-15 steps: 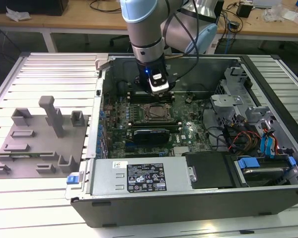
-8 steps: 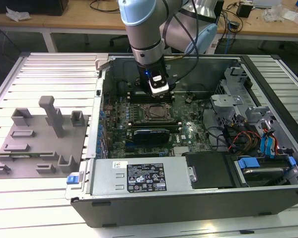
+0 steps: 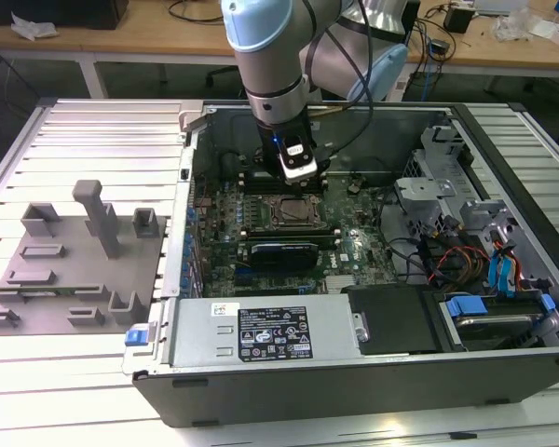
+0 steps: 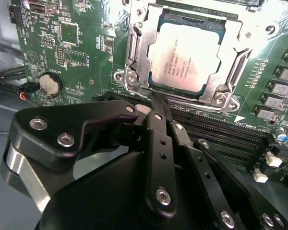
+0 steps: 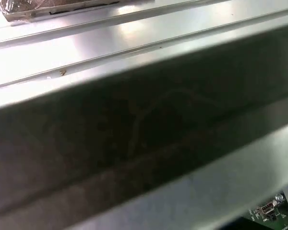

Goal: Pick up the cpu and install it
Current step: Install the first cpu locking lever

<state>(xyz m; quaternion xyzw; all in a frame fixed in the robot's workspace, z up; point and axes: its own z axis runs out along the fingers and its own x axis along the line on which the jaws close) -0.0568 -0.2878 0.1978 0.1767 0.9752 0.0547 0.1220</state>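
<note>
An opened computer case (image 3: 373,372) lies on the slatted bench (image 3: 93,372). The cpu (image 4: 189,55) already sits flat in the motherboard socket (image 4: 134,52), just ahead of the claw (image 4: 158,103), whose fingers look closed together, holding nothing.

Open PC case (image 3: 503,279) sits on the slatted table (image 3: 74,391); tray (image 3: 65,279) lies beside it, on the exterior view's left. Motherboard (image 3: 261,251) inside, socket (image 3: 289,212) mid-board with the cpu (image 4: 189,55) seated in it (gripper (image 4: 153,103) just beside the socket frame). Power supply (image 3: 265,332) along the near wall.
</note>
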